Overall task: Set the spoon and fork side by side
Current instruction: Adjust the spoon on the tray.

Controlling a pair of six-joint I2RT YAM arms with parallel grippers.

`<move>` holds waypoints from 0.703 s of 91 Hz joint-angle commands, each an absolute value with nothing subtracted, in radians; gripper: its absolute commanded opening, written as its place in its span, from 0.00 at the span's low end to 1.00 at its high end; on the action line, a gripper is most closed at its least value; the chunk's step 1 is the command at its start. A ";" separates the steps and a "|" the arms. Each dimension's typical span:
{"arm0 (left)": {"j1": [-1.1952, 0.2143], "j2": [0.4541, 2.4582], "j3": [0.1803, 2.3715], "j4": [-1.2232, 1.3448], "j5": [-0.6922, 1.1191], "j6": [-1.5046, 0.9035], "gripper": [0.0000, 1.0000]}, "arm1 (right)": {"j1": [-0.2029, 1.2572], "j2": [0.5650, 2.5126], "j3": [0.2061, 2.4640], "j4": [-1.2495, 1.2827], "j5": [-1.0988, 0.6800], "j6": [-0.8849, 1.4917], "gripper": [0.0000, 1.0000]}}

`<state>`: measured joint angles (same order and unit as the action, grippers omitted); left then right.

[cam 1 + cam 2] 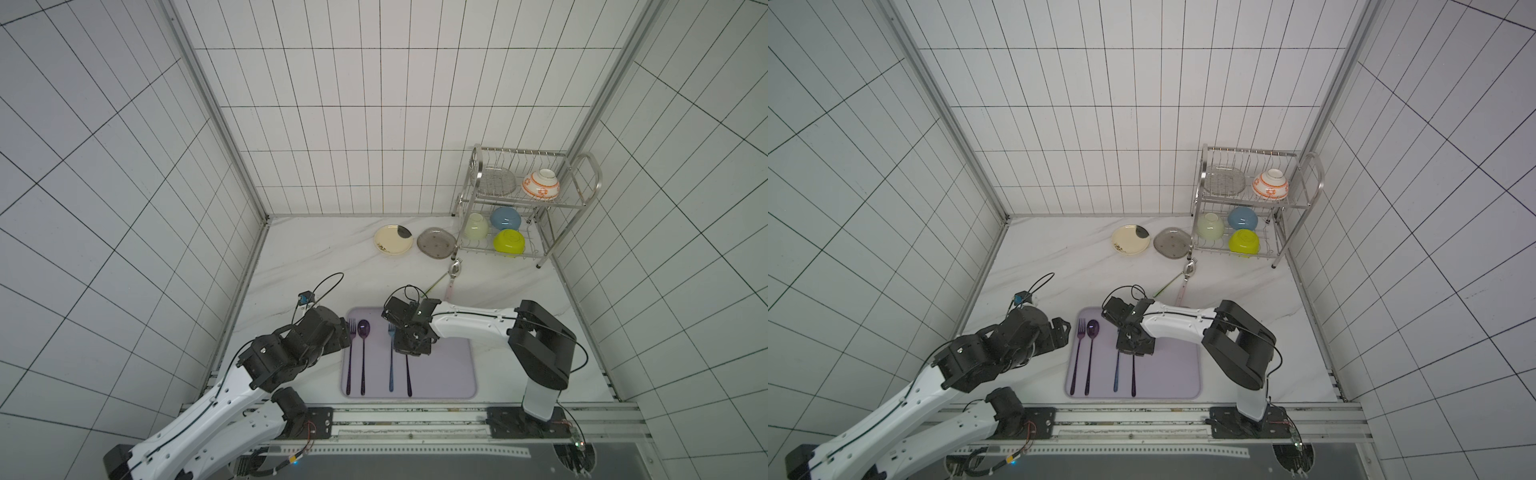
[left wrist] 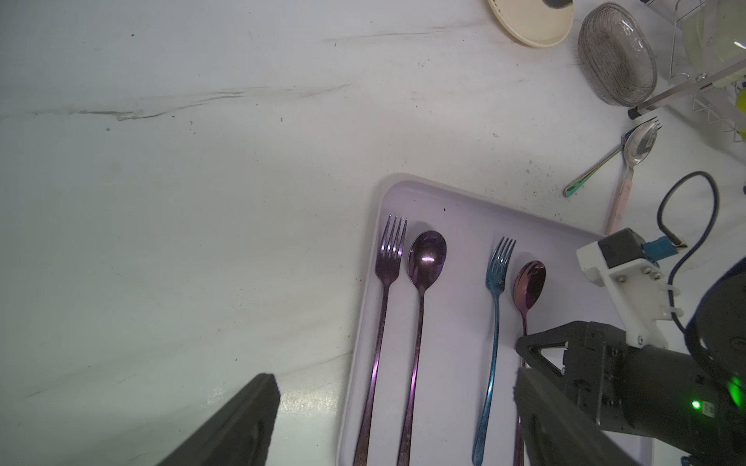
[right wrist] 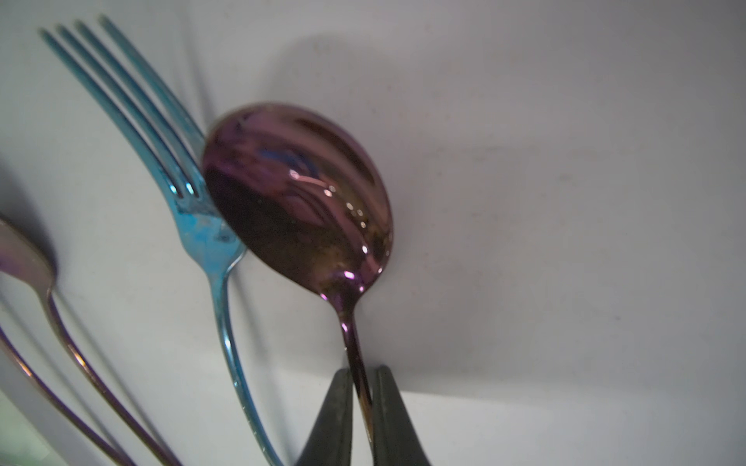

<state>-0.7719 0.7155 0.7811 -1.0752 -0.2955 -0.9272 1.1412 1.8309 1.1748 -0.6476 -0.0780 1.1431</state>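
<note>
A lavender tray [image 1: 449, 374] holds a purple fork [image 1: 351, 353] and a purple spoon [image 1: 364, 328] at its left. To their right lie a blue fork [image 1: 391, 361] [image 3: 210, 238] and a dark rose spoon [image 2: 529, 282] [image 3: 298, 197], parallel and close. My right gripper [image 3: 361, 379] [image 1: 408, 353] is shut on that spoon's thin handle just below the bowl. In the right wrist view the bowl overlaps the blue fork's head; whether they touch I cannot tell. My left gripper [image 2: 395, 387] [image 1: 343, 332] hovers open by the tray's left edge, holding nothing.
Behind the tray a silver spoon [image 1: 456, 268] with a pink handle lies crossed over a green-handled fork. A cream plate [image 1: 393, 240] and a grey glass plate [image 1: 436, 243] sit further back. A metal dish rack [image 1: 582, 183] with several bowls stands at the back right.
</note>
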 commanded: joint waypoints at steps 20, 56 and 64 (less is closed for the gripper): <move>-0.786 0.698 0.769 -1.057 -0.303 -0.917 0.93 | 1.139 1.858 1.167 -0.663 -0.086 1.206 0.10; -0.788 0.695 0.769 -1.058 -0.309 -0.918 0.93 | 1.150 1.888 1.221 -0.758 -0.067 1.075 0.10; -0.788 0.694 0.770 -1.058 -0.310 -0.918 0.93 | 1.157 1.896 1.233 -0.773 -0.065 1.052 0.10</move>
<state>-0.7849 0.7059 0.7753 -1.0737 -0.2955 -0.9249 1.1412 1.8622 1.2209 -0.6960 -0.0875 1.1122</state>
